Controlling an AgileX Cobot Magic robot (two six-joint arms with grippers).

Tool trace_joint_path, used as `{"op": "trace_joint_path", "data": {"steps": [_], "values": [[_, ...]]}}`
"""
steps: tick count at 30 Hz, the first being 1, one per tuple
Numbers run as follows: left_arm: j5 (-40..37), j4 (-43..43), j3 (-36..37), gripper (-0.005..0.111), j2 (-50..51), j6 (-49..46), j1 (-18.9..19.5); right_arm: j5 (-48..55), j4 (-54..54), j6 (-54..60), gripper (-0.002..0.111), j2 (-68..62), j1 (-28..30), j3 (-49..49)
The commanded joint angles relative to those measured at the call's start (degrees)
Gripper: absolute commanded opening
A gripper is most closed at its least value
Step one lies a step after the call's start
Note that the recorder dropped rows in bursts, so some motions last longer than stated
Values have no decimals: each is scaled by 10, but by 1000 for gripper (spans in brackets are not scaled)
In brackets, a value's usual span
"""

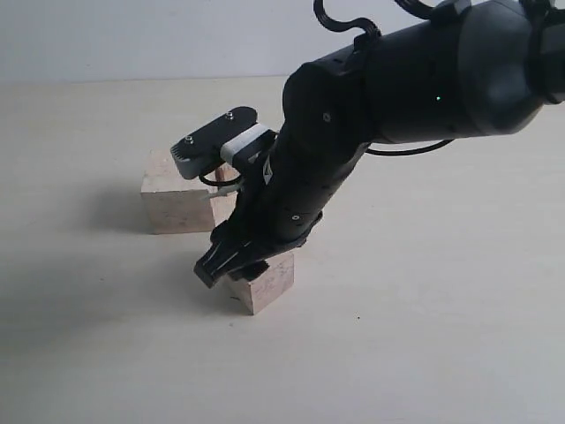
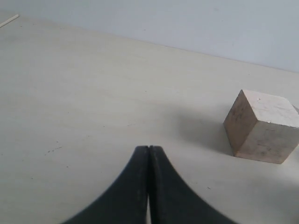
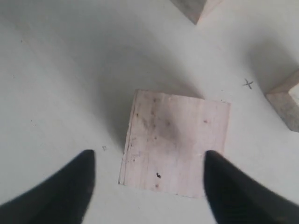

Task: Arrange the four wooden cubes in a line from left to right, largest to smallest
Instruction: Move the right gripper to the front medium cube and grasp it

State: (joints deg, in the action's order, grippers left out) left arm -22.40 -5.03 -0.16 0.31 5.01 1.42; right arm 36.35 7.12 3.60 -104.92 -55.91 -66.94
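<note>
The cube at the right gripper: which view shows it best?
The right wrist view: most of its top face shows, the cube below the open right gripper. The exterior view shows part of it under the arm. The left wrist view shows a lone cube; I cannot tell if it is this one.

My right gripper is spread above one cube, one finger off its side and the other over its top, with bare worktop beyond one finger. Off the other finger a corner cube and an edge cube stand near, with clear lanes of worktop between all three. My left gripper, fingers pressed together, faces wide bare worktop. Only a lone cube stands off to one side, apart from it.
</note>
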Motion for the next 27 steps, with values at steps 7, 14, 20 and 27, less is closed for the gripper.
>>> {"op": "trace_joint_path", "data": {"steps": [7,14,20,27], "values": [[7,0,2,0,-3,-3,-3,-39,-35,-52,83,1,-1,2],[7,0,2,0,-3,-3,-3,-40,-57,-66,83,1,-1,2],[7,0,2,0,-3,-3,-3,-42,-59,-66,83,-15,-1,2],[7,0,2,0,-3,-3,-3,-53,-58,-68,83,-49,-1,2]]}}
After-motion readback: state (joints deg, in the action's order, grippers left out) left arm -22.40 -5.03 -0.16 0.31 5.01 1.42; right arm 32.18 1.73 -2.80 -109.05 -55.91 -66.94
